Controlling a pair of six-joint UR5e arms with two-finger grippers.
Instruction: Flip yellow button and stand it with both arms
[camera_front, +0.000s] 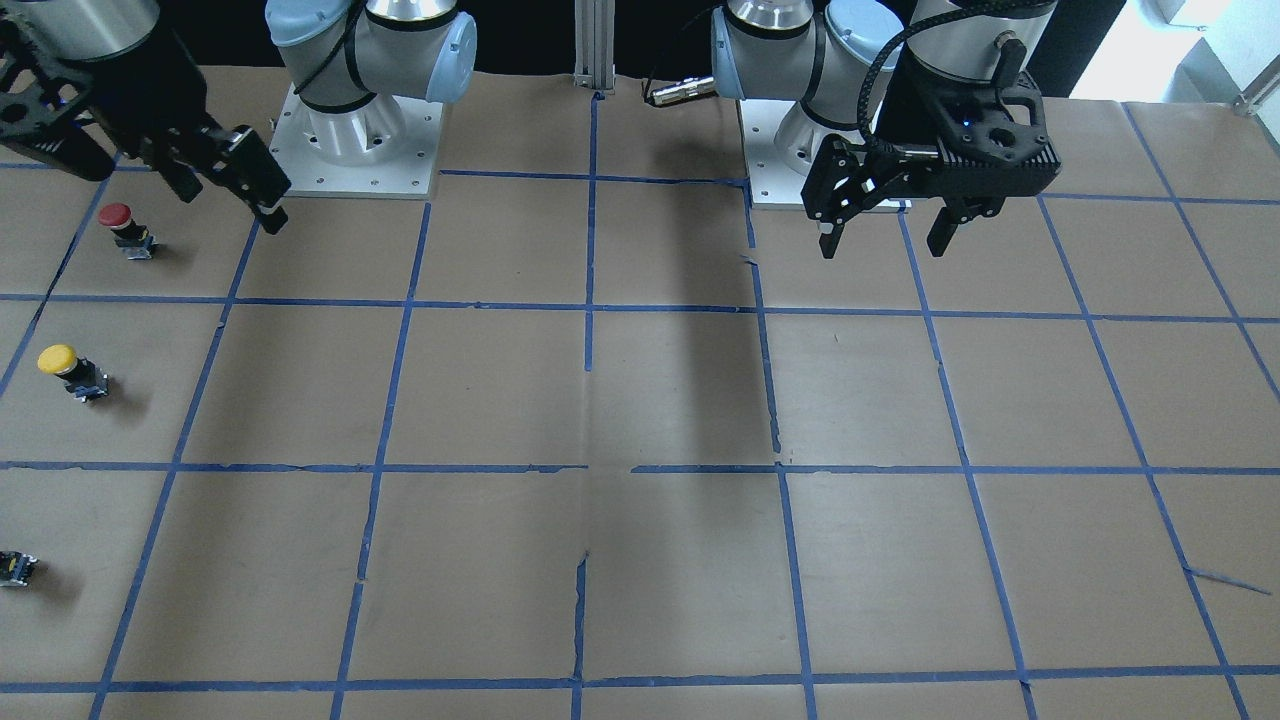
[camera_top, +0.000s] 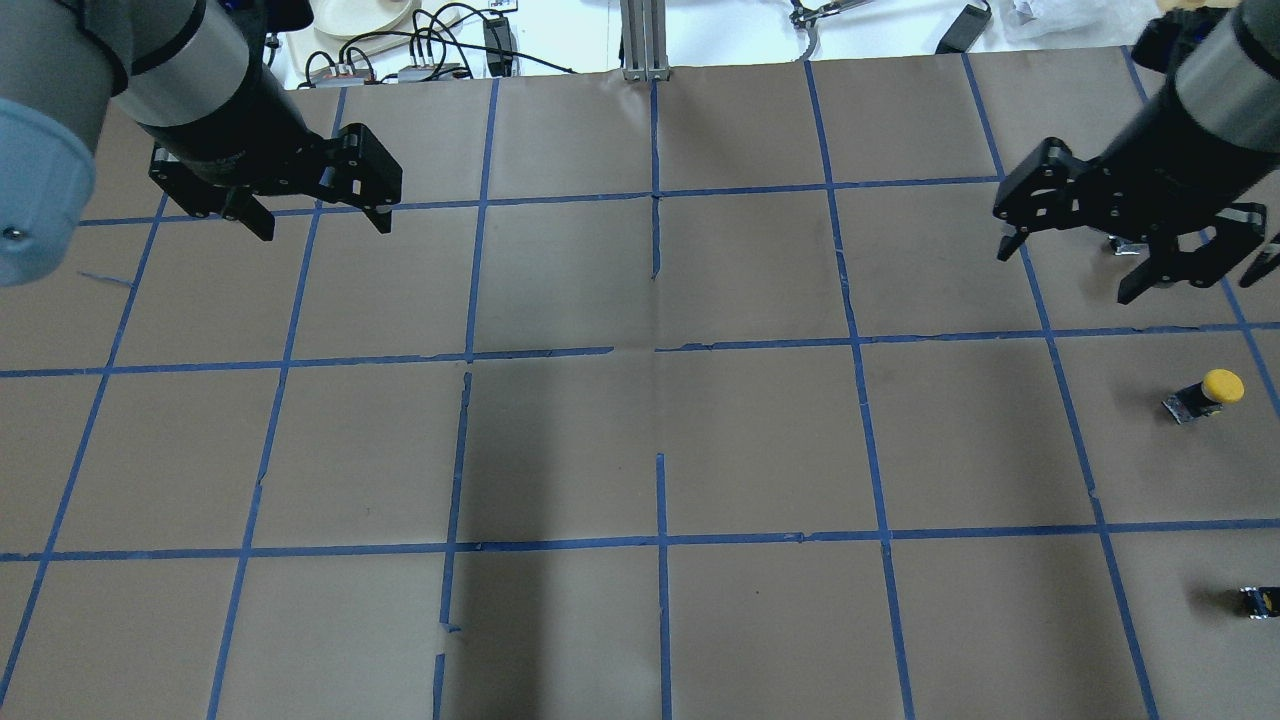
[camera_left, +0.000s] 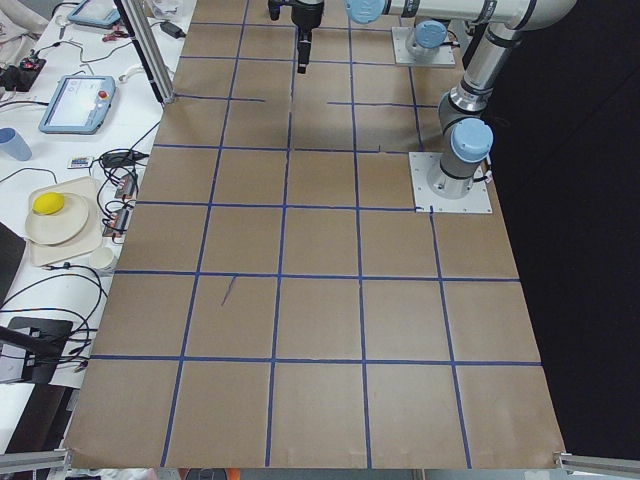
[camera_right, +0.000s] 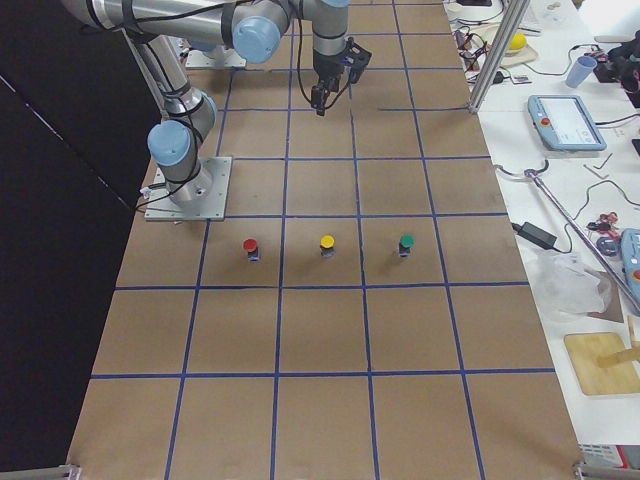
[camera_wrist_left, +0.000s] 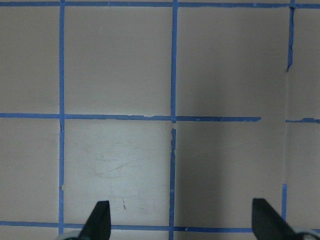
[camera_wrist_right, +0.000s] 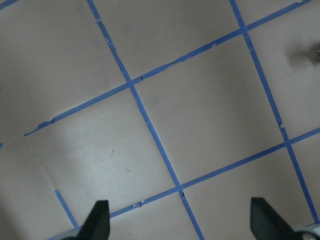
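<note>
From the front camera, the yellow button (camera_front: 70, 372) sits on the brown table (camera_front: 650, 400) at the far left edge of the picture, on the robot's right side. A red button (camera_front: 127, 228) is nearer the robot and a small dark block (camera_front: 15, 568) is farther out. The yellow one is between them and touches neither. The right gripper (camera_front: 230, 205) hangs in the air near the red button, its fingers spread with nothing in them. The left gripper (camera_front: 883, 247) hangs over the other half of the table, also spread wide and holding nothing.

From the overhead camera, the yellow button (camera_top: 1205, 395) is near the right edge. The right gripper (camera_top: 1068, 272) is up above the table near it, fingers apart. The left gripper (camera_top: 323, 228) is far off on the left, fingers apart.

From the left side camera, the left gripper (camera_left: 303, 50) is tiny at the top.

From the right side camera, the yellow button (camera_right: 327, 245) stands with its cap up, in a row between the red button (camera_right: 250, 247) and a green-capped button (camera_right: 405, 244). The right gripper (camera_right: 330, 85) is well apart from it.

The left wrist camera shows the left gripper (camera_wrist_left: 182, 222) spread wide over bare paper and blue tape lines (camera_wrist_left: 174, 75).

The right wrist camera shows the right gripper (camera_wrist_right: 181, 222) spread wide too, over paper and tape.
</note>
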